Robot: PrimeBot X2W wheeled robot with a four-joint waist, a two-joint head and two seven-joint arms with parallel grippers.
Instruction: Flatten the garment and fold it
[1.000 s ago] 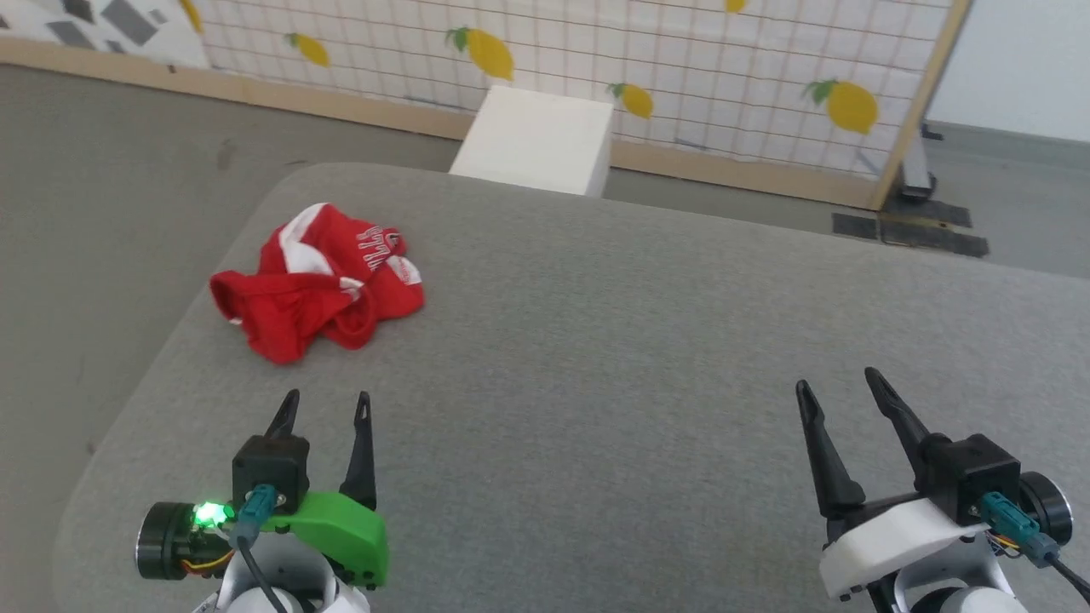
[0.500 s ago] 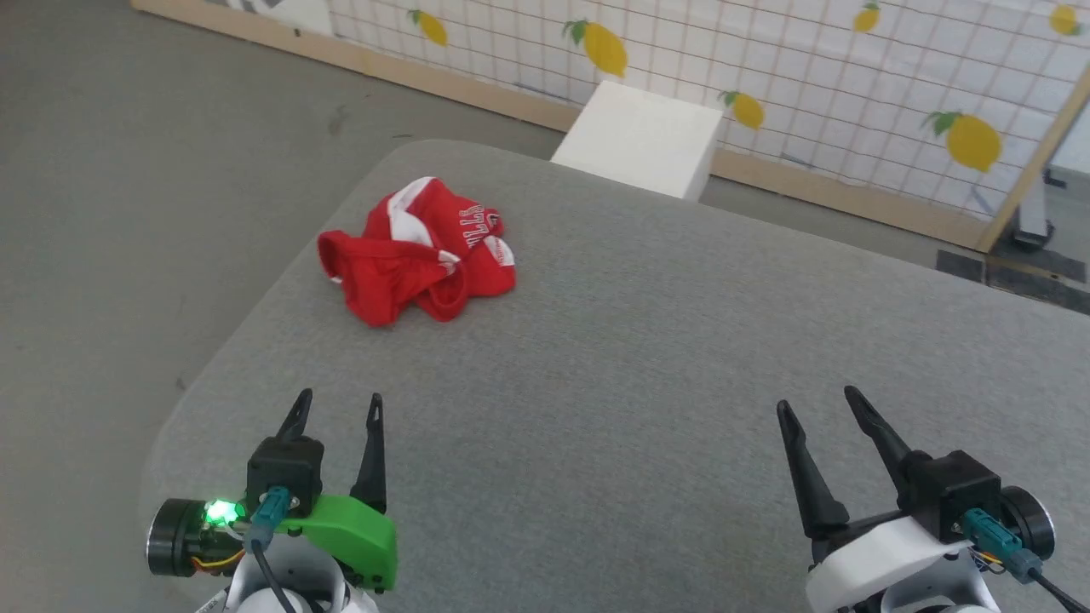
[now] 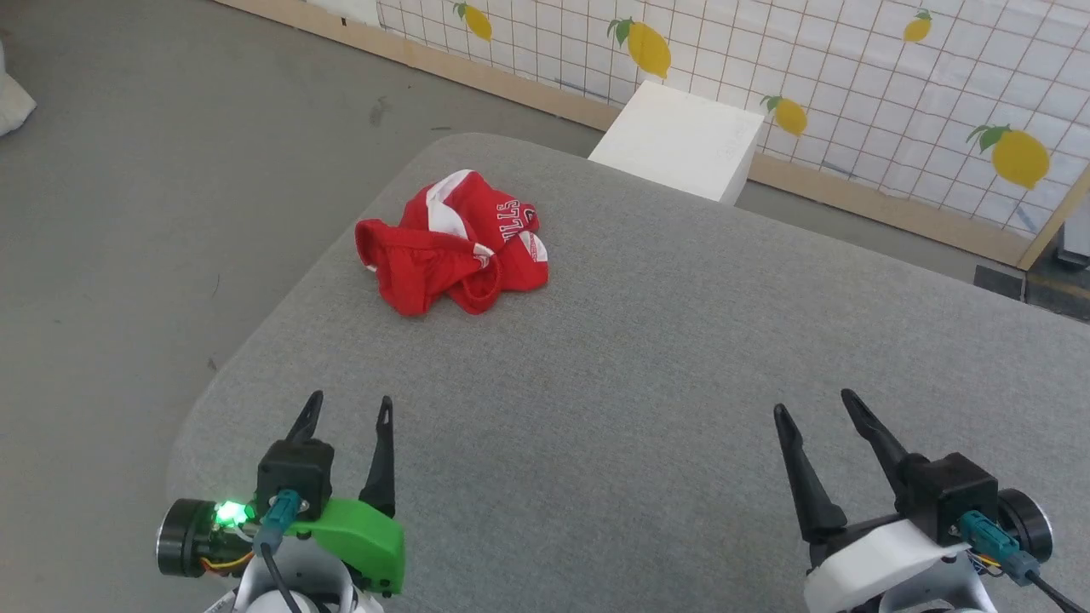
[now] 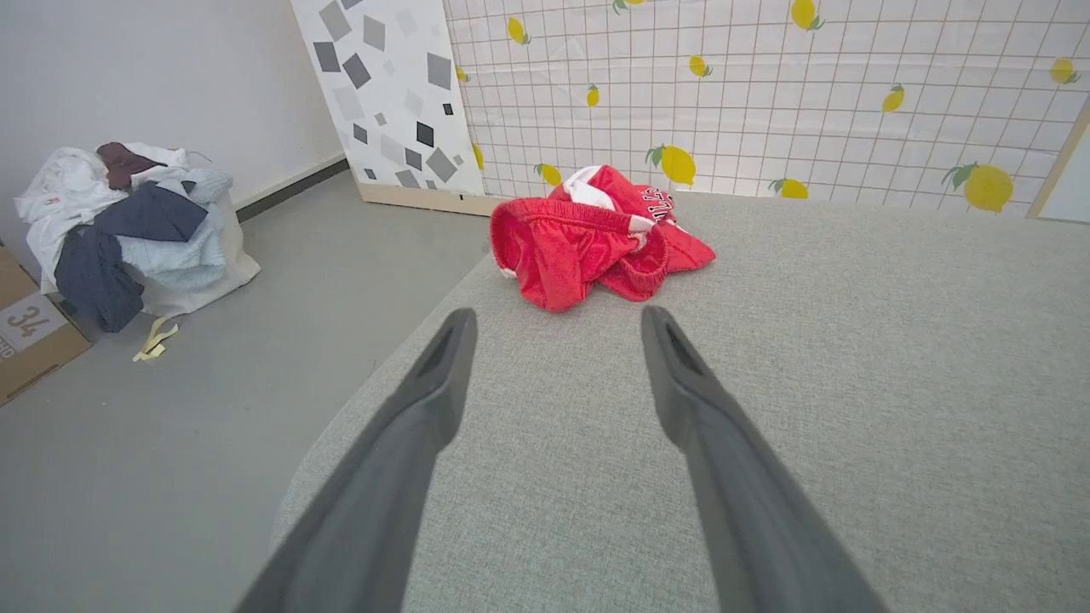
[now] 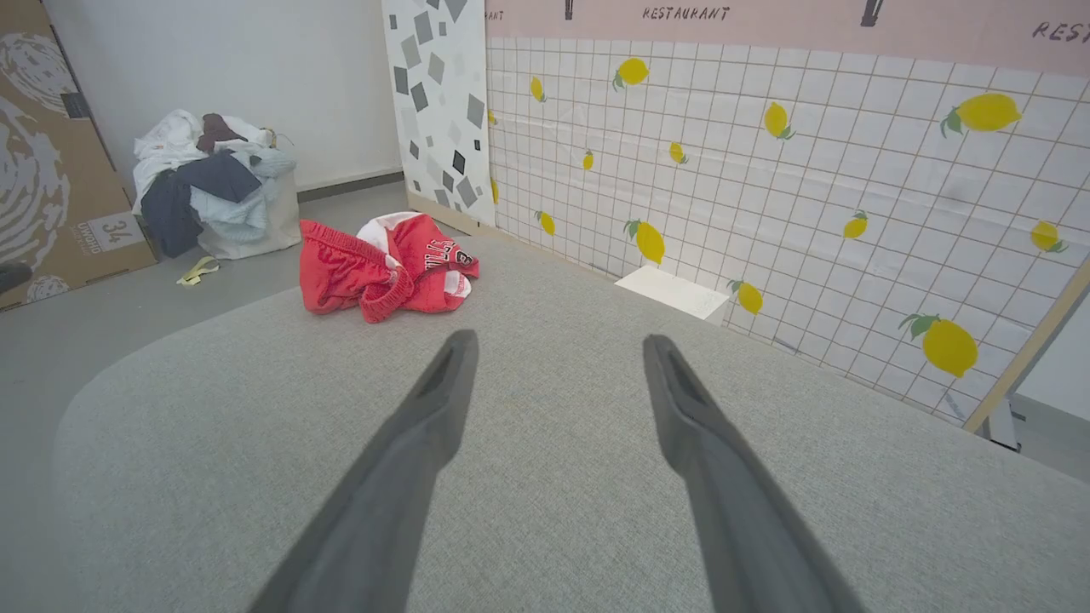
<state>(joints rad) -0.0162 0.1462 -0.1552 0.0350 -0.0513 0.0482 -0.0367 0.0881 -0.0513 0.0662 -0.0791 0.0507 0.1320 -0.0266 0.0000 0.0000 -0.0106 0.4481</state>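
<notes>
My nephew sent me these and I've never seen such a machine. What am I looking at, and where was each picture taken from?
It is a wheeled robot with two arms, each ending in a gripper: a pincer of two long dark fingers. One picture comes from a camera on its head, looking down: the left gripper shows at lower left, the right gripper at lower right. The other two come from cameras on the wrists, looking along each gripper's own fingers. Both grippers are open and hold nothing. On the grey padded table lies the garment, red shorts with white trim, crumpled in a heap near its far left corner. The job is to flatten and fold it.
</notes>
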